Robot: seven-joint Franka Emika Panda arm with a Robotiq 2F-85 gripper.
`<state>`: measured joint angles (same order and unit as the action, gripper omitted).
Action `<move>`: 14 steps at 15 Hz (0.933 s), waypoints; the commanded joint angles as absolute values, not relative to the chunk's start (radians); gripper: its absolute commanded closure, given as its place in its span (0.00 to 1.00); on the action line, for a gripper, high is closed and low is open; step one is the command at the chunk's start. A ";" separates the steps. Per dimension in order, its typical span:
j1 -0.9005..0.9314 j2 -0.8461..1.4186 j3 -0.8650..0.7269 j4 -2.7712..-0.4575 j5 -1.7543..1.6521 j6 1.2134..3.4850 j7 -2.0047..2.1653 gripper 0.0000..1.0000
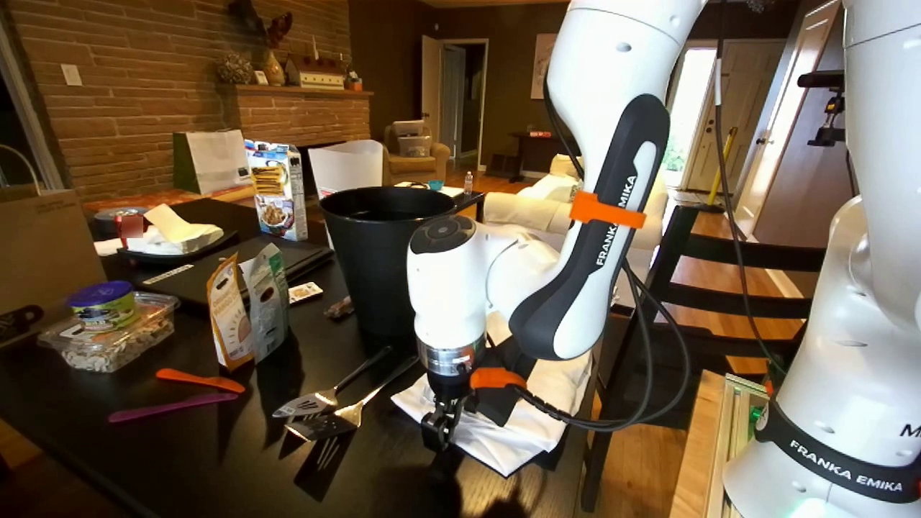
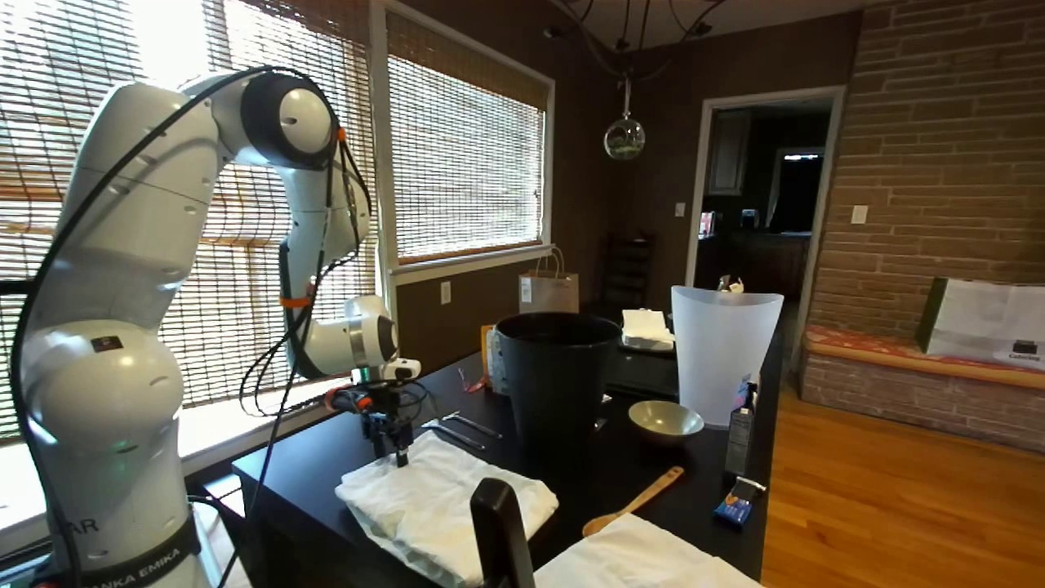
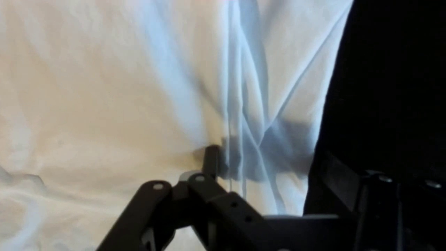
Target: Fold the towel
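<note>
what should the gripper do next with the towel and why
I'd probably close the gripper: in the wrist view it stands open across the edge of the towel, one jaw over the cloth, the other over the dark table beyond. Closing should gather that edge for a fold.

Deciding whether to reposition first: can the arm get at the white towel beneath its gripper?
Probably yes. The open gripper straddles an edge of the towel, one finger over the cloth, the other past it. I see nothing in the way; the black bucket stands apart.
</note>
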<state>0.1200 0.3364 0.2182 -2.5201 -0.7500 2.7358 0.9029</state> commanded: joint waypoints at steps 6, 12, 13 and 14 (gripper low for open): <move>0.117 0.330 0.221 -2.515 -0.731 2.715 0.902 0.88; 0.054 0.268 0.283 -2.536 -0.594 2.736 0.793 0.99; 0.122 0.249 0.225 -2.545 -0.495 2.754 0.717 0.99; 0.113 0.238 0.235 -2.547 -0.420 2.760 0.654 0.99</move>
<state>0.0890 0.2992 0.2480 -2.5185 -0.5970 2.7366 0.8044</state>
